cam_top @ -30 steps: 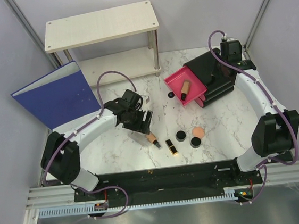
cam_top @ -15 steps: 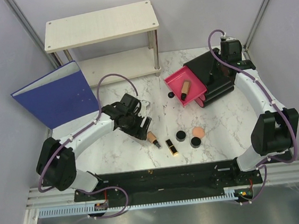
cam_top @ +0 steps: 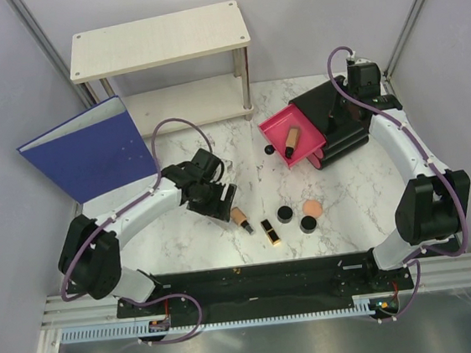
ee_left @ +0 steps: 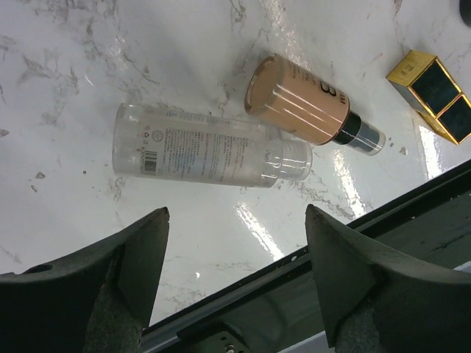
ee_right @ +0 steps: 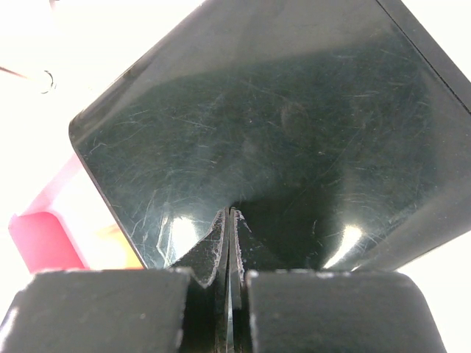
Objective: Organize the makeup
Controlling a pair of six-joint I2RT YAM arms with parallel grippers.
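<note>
Looking from above, I found one peach tube [cam_top: 291,140] in the pink drawer [cam_top: 274,128]; second tube [cam_top: 241,220], lipstick [cam_top: 269,231], two jars [cam_top: 285,214] [cam_top: 308,224] and puff [cam_top: 311,208] lay loose on marble [cam_top: 183,241]. Left wrist: left gripper [ee_left: 235,217] gaped wide above a clear bottle [ee_left: 210,154] touching that tube. Right wrist: right gripper [ee_right: 229,217] shut over glossy black box [ee_right: 294,132].

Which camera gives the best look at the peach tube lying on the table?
The left wrist view: the peach tube lies large and close, beside a clear bottle, its dark cap plain. The top view shows it only as a small shape. The right wrist view misses it, facing the black box.
</note>
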